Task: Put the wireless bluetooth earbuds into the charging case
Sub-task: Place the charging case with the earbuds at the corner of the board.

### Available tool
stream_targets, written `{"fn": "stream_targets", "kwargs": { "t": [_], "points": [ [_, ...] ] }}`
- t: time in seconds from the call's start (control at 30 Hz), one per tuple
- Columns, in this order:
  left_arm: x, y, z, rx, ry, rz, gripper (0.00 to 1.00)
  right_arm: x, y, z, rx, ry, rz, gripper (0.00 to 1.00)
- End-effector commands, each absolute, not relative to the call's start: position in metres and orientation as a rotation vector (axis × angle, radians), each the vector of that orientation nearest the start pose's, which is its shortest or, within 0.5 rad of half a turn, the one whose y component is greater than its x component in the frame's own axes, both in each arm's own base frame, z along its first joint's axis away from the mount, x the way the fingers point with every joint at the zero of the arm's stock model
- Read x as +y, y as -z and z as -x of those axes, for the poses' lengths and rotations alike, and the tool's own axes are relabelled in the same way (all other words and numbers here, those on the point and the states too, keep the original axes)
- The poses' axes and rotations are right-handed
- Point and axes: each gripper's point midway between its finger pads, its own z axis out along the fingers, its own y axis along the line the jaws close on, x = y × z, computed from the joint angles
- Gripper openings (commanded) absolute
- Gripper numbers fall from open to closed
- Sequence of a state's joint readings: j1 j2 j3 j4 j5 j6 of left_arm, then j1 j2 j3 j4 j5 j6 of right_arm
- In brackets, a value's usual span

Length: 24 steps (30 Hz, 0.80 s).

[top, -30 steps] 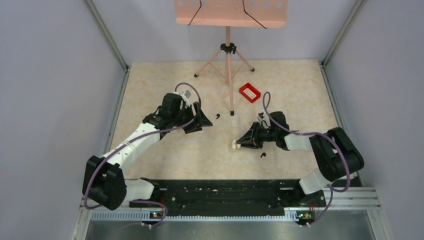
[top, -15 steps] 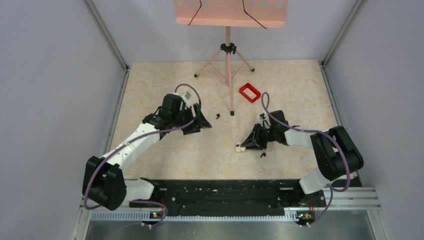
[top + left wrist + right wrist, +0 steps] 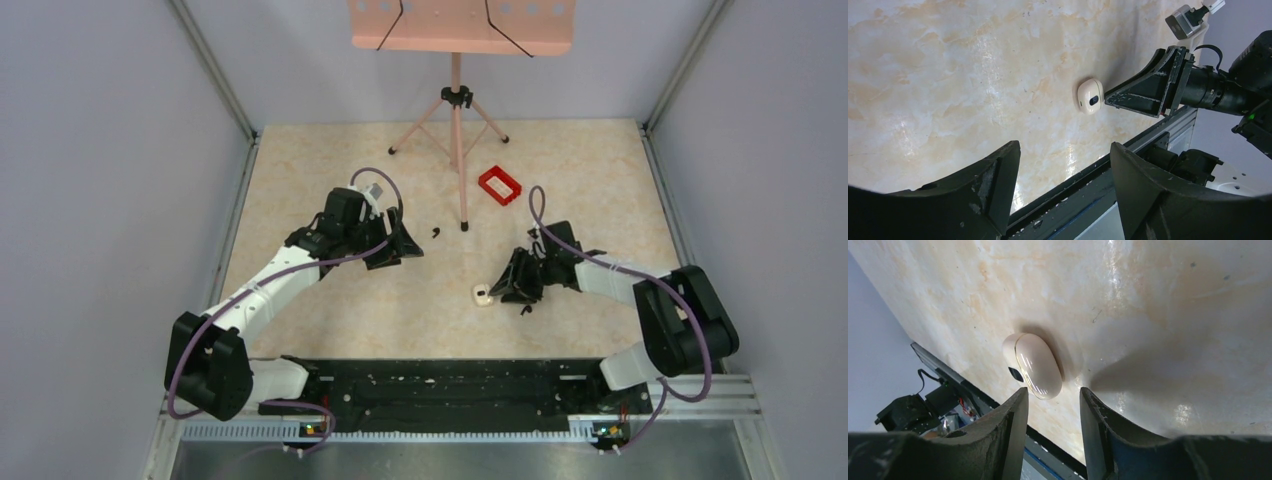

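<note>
The charging case is a cream oval pebble with a dark spot. It lies on the marble table, lid down, also in the left wrist view. My right gripper stands open just to the right of the charging case, whose near end reaches between the fingertips of my right gripper without being clamped. One black earbud lies just below that gripper. The other earbud lies right of my left gripper. My left gripper is open and empty.
A red rectangular tray sits at the back right. A pink music stand's tripod rises from the back middle, one leg ending near the upper earbud. A black rail runs along the near edge. Grey walls close in both sides.
My right gripper carried the case slightly right and toward the front, then opened and let it go onto the table. The left arm has barely moved.
</note>
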<state>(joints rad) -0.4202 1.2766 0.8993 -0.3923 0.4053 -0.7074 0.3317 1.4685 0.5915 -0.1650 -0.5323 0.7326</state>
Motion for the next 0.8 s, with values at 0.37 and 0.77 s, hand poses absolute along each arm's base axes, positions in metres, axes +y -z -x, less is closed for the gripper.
{"fn": "stream_targets", "kwargs": {
  "t": [0.37, 0.77],
  "points": [
    [-0.218, -0.159, -0.269, 2.459, 0.975, 0.131, 0.71, 0.218, -0.057, -0.247, 2.697, -0.638, -0.028, 0.83],
    [-0.211, -0.156, -0.268, 2.457, 0.926, 0.147, 0.72, 0.222, -0.034, -0.239, 2.769, -0.217, 0.234, 0.76]
  ]
}}
